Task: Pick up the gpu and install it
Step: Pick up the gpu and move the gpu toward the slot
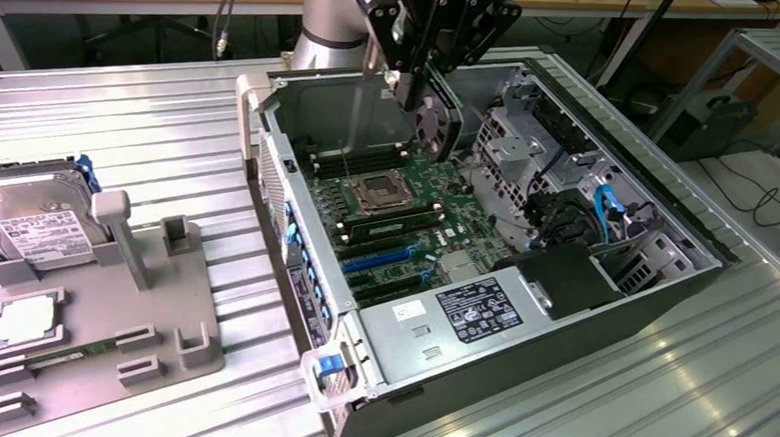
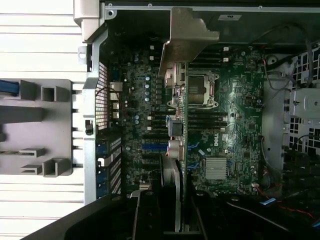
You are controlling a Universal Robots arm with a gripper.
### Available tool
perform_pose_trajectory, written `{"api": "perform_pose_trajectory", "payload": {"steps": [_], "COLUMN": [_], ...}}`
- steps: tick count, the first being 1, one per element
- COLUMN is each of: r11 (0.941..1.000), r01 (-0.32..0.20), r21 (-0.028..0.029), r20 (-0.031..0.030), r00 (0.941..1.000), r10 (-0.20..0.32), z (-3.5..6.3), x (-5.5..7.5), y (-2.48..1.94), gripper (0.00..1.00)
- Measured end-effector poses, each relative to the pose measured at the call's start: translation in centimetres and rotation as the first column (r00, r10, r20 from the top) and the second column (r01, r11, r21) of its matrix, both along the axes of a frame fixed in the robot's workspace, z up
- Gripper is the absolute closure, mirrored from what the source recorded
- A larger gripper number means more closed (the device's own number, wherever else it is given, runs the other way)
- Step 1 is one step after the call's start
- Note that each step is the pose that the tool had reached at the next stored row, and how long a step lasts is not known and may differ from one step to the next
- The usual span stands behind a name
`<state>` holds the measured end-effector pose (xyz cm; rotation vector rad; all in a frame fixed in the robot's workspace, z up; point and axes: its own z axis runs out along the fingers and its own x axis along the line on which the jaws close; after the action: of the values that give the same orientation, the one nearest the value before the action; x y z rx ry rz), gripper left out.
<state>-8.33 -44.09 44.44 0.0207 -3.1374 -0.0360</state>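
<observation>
Robotics lab: ribbed metal workbench (image 1: 141, 135), open computer case (image 1: 488, 384) (cables (image 1: 779, 199) loose on the floor).

Glare on table (image 2: 35, 50) — dim case (image 2: 131, 30)

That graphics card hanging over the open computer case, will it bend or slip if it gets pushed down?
The gpu is probably stiff: a flat board with a metal bracket. Held edge-on in the claw, it may pivot or slip under a push. Its exposed components look fragile.
</observation>
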Motion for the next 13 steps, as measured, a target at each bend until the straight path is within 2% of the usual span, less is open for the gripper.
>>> {"api": "perform_pose_trajectory", "payload": {"steps": [13], "r11": [1.0], "r01": [0.0], "r21": [0.0], "r20": [0.0008], "r00": [1.0], "r10": [0.0], "z": [-0.08], "x": [1.2], "y": [0.0], "gripper": [0.73]}}
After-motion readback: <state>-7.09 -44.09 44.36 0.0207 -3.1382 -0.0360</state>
